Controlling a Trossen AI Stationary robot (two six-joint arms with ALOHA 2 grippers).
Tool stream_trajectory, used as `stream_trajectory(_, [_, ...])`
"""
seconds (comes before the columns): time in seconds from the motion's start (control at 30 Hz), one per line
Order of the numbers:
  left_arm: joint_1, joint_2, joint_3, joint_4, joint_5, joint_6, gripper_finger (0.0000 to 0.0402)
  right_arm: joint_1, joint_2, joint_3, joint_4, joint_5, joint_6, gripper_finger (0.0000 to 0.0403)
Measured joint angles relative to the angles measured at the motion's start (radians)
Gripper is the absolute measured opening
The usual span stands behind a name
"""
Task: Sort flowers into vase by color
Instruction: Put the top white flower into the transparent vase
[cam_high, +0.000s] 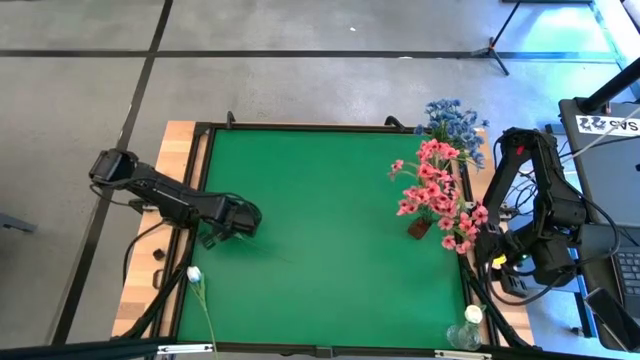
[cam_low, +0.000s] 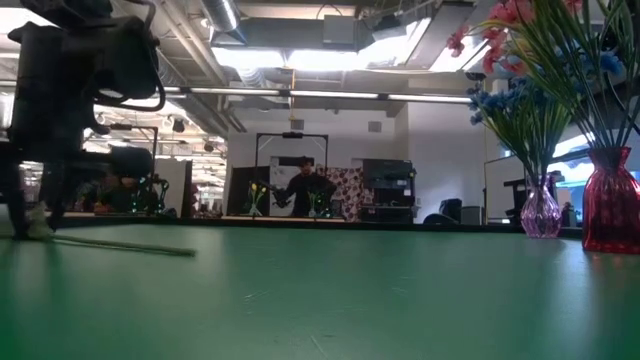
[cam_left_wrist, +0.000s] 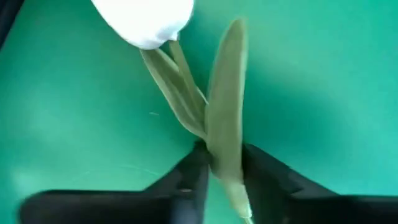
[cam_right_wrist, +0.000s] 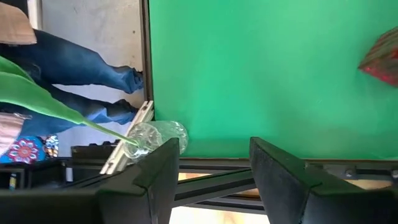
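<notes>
1. White tulip (cam_left_wrist: 149, 22), the flower I am working on, lies flat on the green counter (cam_high: 330, 240) with its stem and a long leaf (cam_left_wrist: 225, 99) running straight back between my left fingers (cam_left_wrist: 193, 180).
2. In the left wrist view the stem's long axis runs from the white bud at the upper left of the frame down to my fingertips at the lower centre, so the bud lies ahead of the fingers and the stem crosses the gap between them.
3. My left fingers stand close on either side of stem and leaf and look to be touching them; I judge they are closing on the stem, but I cannot tell whether the grip is firm yet.
4. In the high view my left gripper (cam_high: 238, 218) sits at the centre left of the frame, low over the counter, so it is far nearer this flower than my right gripper (cam_right_wrist: 214, 163), which waits at the right edge with its fingers apart and empty.
5. The bud is plain white and rounded; stem and leaf are dull green, thin and soft-looking.
6. Another white flower (cam_high: 195, 275) lies at the lower left of the high view.
7. Pink flowers (cam_high: 432, 190) and blue flowers (cam_high: 455, 120) already stand in vases at the upper right.
8. A clear vase (cam_high: 465, 333) stands at the lower right edge, holding a white flower; I judge the tulip belongs there.
</notes>
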Motion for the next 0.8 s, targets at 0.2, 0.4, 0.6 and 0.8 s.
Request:
stream_trajectory(0.2, [-0.042, 0.010, 0.083, 0.023, -0.102, 0.056, 0.0010, 0.000, -0.008, 0.000, -0.023, 0.008, -0.013, 0.0195])
stream_trajectory(0.4, [-0.097, 0.015, 0.233, 0.100, -0.399, 0.084, 0.0011, 0.000, -0.012, 0.080, -0.057, 0.017, -0.041, 0.0195])
stream_trajectory(0.6, [-0.138, 0.078, 0.338, 0.319, -0.665, 0.262, 0.0009, 0.000, -0.012, 0.210, -0.059, 0.118, -0.116, 0.0195])
stream_trajectory(0.8, [-0.153, 0.256, 0.491, 0.572, -0.756, 0.502, 0.0008, 0.000, -0.011, 0.291, -0.041, 0.183, -0.201, 0.0195])
